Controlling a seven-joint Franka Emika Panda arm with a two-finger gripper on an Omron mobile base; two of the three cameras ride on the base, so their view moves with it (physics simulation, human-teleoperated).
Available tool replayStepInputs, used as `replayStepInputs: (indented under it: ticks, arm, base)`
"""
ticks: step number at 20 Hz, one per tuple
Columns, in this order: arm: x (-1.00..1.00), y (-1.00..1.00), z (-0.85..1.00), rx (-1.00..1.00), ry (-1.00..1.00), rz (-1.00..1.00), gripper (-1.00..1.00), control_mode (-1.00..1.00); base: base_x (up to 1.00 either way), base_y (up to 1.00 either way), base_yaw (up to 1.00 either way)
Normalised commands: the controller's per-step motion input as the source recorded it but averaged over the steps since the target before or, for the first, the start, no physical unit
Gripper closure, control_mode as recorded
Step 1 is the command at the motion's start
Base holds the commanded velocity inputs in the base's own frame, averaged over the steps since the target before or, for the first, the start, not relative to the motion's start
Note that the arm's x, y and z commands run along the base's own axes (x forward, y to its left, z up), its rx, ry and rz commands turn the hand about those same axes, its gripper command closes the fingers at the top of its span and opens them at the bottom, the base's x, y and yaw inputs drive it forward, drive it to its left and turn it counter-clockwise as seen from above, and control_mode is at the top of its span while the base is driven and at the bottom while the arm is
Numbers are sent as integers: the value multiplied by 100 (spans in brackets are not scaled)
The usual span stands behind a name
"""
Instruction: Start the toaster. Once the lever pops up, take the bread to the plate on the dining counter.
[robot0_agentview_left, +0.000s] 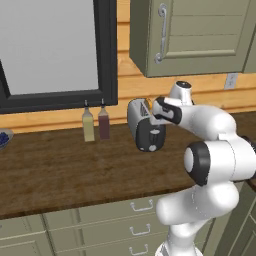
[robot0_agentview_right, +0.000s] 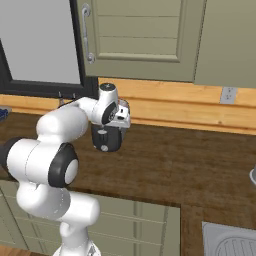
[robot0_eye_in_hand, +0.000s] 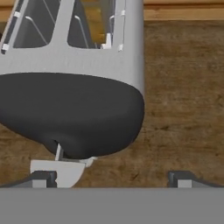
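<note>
The silver-grey toaster (robot0_agentview_left: 134, 117) stands on a dark wood counter (robot0_agentview_left: 60, 170) with olive drawers, its black end panel (robot0_eye_in_hand: 70, 113) and round knob (robot0_agentview_left: 153, 135) facing me. A tan slice of bread (robot0_eye_in_hand: 97, 26) sits in a slot. My gripper (robot0_eye_in_hand: 112, 178) is open and hovers just above and in front of the end panel (robot0_agentview_right: 106, 137). In the hand view the lever (robot0_eye_in_hand: 59, 168), a small tab that looks pale here, juts from the panel right beside my left fingertip (robot0_eye_in_hand: 43, 177). The plate and the dining counter are out of view.
Two bottles (robot0_agentview_left: 95, 124) stand left of the toaster against the wooden wall, under a black-framed window (robot0_agentview_left: 50, 45). Olive wall cabinets (robot0_agentview_right: 145, 35) hang overhead. A wall outlet (robot0_agentview_right: 229, 94) is to the right, and a sink (robot0_agentview_right: 232, 242) lies at the near right.
</note>
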Motion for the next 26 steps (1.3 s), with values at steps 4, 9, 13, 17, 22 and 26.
replayStepInputs:
  ticks: [4, 9, 13, 17, 22, 26]
  arm:
    - [0, 0, -31, 0, 0, 0, -100, -100]
    - [0, 0, -30, 0, 0, 0, -100, -100]
    - [0, 0, -33, 0, 0, 0, -100, -100]
    - [0, 0, -32, 0, 0, 0, -100, -100]
    - [0, 0, -29, 0, 0, 0, -100, -100]
    - [0, 0, -27, 0, 0, 0, -100, -100]
  base:
    - [0, 0, 0]
    - [0, 0, 0]
    - [0, 0, 0]
    - [0, 0, 0]
    - [0, 0, 0]
    - [0, 0, 0]
